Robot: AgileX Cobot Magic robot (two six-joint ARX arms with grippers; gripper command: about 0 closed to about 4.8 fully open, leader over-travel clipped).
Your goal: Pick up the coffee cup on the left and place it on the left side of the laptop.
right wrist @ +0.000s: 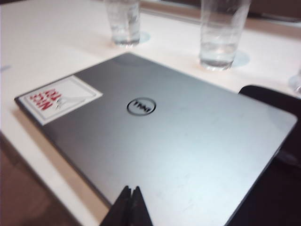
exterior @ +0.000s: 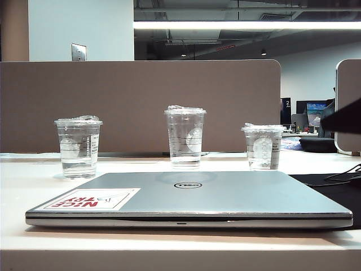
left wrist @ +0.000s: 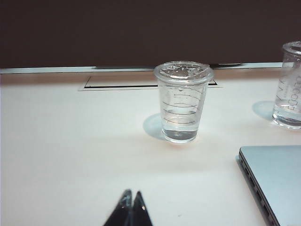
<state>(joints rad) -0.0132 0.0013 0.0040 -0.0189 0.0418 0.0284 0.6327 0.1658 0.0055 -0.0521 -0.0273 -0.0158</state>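
The coffee cup (exterior: 79, 148) stands at the back left of the white table, a clear lidded cup with a white label and some water in it. It is also in the left wrist view (left wrist: 183, 101), upright and well ahead of my left gripper (left wrist: 131, 194), which is shut and holds nothing. The closed silver laptop (exterior: 189, 197) with its "NICE TRY" sticker lies in front of the cups; its corner (left wrist: 275, 181) shows beside the left gripper. My right gripper (right wrist: 131, 189) is shut and empty above the laptop's (right wrist: 155, 132) near edge, and the coffee cup (right wrist: 123, 21) stands beyond the far corner.
A taller clear cup (exterior: 185, 137) stands behind the laptop's middle and a shorter one (exterior: 263, 147) to its right. A black pad with cables (exterior: 338, 183) lies right of the laptop. A grey partition (exterior: 141, 104) closes off the back of the table.
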